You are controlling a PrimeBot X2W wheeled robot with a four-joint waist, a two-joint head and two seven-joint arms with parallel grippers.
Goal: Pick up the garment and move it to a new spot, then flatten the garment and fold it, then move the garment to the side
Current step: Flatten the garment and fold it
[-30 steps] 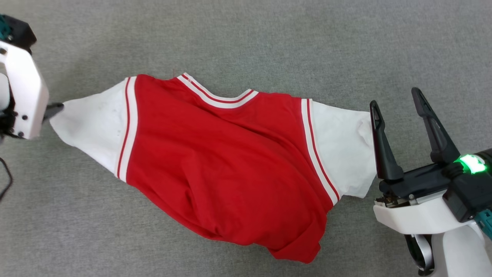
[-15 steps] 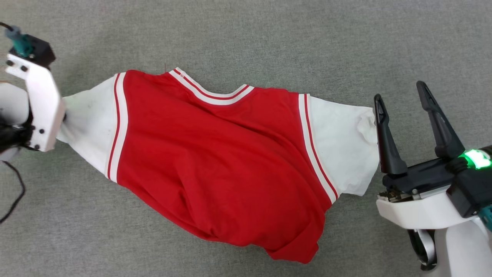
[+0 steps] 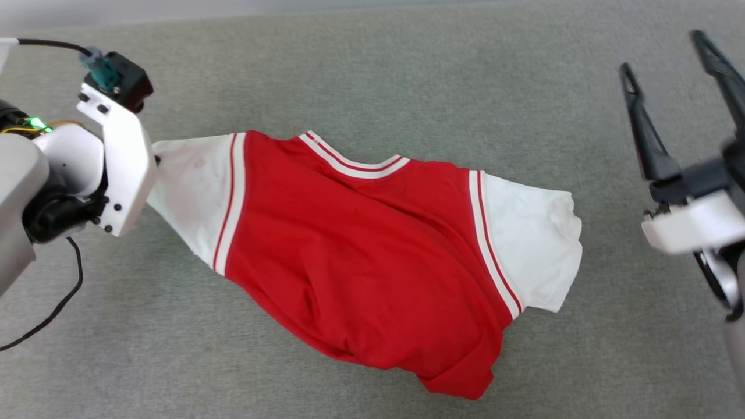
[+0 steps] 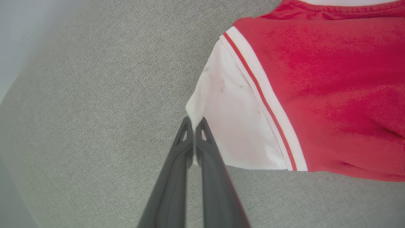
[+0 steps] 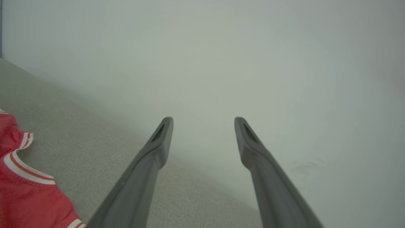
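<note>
My left gripper (image 4: 193, 122) is closed down tight, its two dark fingers pressed together on the outer corner of the garment's (image 3: 372, 262) white left sleeve (image 4: 234, 126), with a sliver of the cloth pinched between the tips. In the head view that gripper sits at the far left behind its white wrist bracket (image 3: 122, 163), right at the sleeve's edge, and a black cable (image 3: 58, 302) trails off below my arm. The garment lies on the grey woven surface (image 3: 372, 70) in the middle of the head view, its plain red side up. The striped neck trim (image 3: 355, 163) is on the far edge from me. The body runs slantwise from the held sleeve down to a bunched, folded-over hem (image 3: 465, 378) at the near right. Soft wrinkles cross the red cloth. The other white sleeve (image 3: 541, 244) lies loose on the surface at the right. My right gripper (image 3: 662, 53) is well apart from that sleeve, raised at the right edge with its fingers spread wide and nothing between them. In the right wrist view the right gripper (image 5: 204, 122) points toward a pale wall (image 5: 253, 63), with a bit of the red cloth and striped trim at the lower left.
</note>
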